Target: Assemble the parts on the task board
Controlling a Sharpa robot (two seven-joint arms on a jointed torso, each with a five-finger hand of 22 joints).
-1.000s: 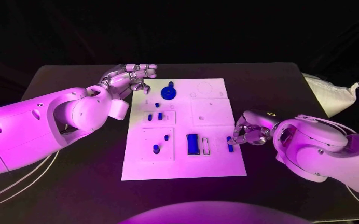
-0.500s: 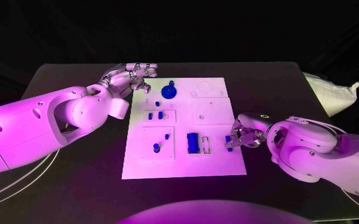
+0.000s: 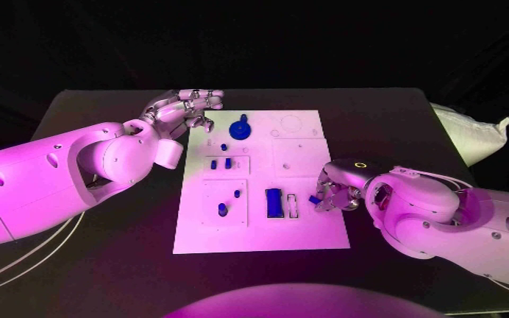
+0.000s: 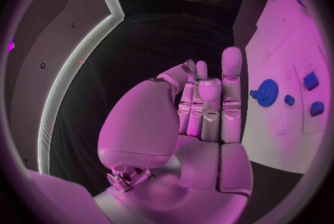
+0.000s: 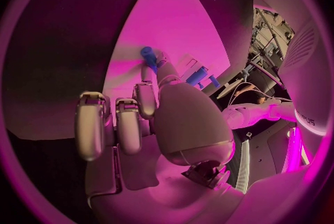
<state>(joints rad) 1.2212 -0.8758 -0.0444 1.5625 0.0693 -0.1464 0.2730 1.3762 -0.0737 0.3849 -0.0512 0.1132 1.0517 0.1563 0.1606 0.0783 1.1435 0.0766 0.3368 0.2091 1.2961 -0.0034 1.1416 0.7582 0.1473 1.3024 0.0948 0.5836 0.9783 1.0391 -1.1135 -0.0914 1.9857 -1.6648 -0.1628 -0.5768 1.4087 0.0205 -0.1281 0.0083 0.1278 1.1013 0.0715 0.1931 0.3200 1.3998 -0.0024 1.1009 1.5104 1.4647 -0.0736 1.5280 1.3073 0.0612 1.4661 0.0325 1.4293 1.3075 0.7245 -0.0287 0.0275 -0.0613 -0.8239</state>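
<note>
Pinching a small blue part (image 3: 316,199) between its fingertips, the right hand (image 3: 335,192) sits over the task board's (image 3: 301,162) right edge. The left hand (image 3: 182,113) hovers at the board's far left corner, fingers loosely extended and holding nothing, near a blue gear (image 3: 240,131).

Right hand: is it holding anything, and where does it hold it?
The right hand pinches a small blue part at its fingertips, gripping its lower end.

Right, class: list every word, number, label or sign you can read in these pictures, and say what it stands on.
No text can be read for certain.
White arm casing, right wrist view: small dark lettering, too blurred to read.
White task board and small blue parts: no readable markings.
</note>
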